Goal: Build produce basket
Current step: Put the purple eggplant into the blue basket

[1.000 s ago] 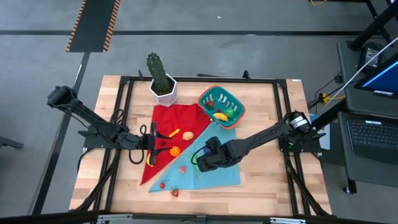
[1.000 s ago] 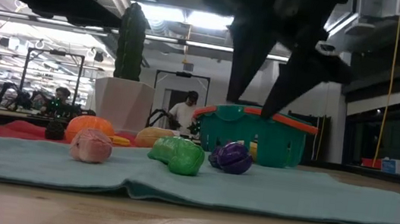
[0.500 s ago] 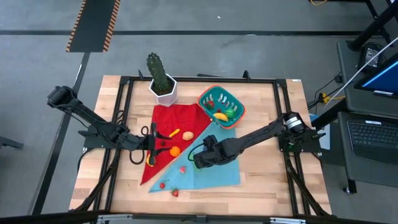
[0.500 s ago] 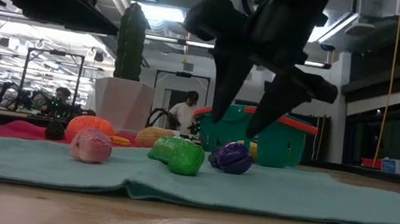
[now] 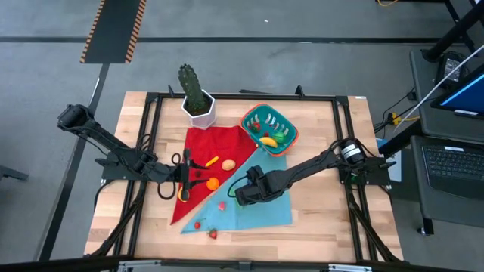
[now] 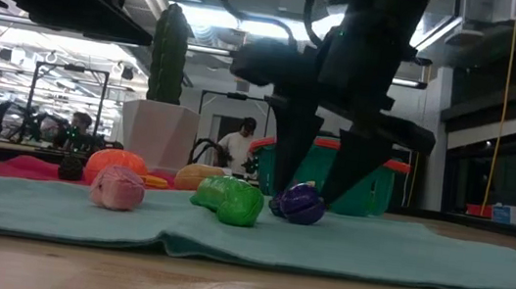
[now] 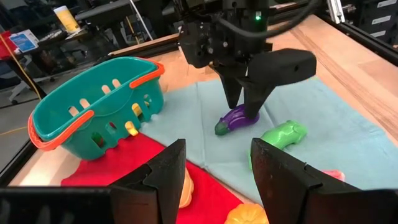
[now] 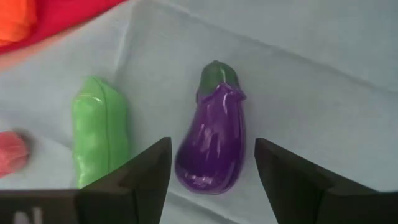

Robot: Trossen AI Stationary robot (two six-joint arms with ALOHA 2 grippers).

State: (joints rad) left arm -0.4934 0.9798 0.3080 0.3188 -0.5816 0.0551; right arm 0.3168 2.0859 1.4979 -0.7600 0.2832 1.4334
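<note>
We saw the right claw (image 6: 311, 176) in the middle of the low view, hanging over a purple eggplant (image 8: 211, 140). Its two fingers (image 8: 137, 171) were apart, one on each side of the eggplant, and they were not squeezing it. The eggplant lay flat on a light blue cloth (image 5: 268, 208), just below the middle of the high view. Just beside it lay a green cucumber (image 8: 99, 127). A pink fruit (image 6: 117, 187) sat to the left of the cucumber in the low view.

The teal basket (image 5: 268, 128) with the orange rim stood in the upper middle of the high view, at the far corner of the blue cloth. We saw a yellow piece and a green piece inside it.

The left claw (image 5: 180, 175) waited on the left side of the high view, over a red cloth (image 5: 215, 143). Its fingers (image 7: 283, 174) were apart and held nothing. An orange (image 5: 212, 183) and a carrot (image 5: 212, 161) lay on the red cloth near it. Small red berries (image 5: 198, 224) sat near the bottom edge of the cloths.

A white pot with a cactus (image 5: 198, 104) stood at the top of the wooden table (image 5: 325, 227).
</note>
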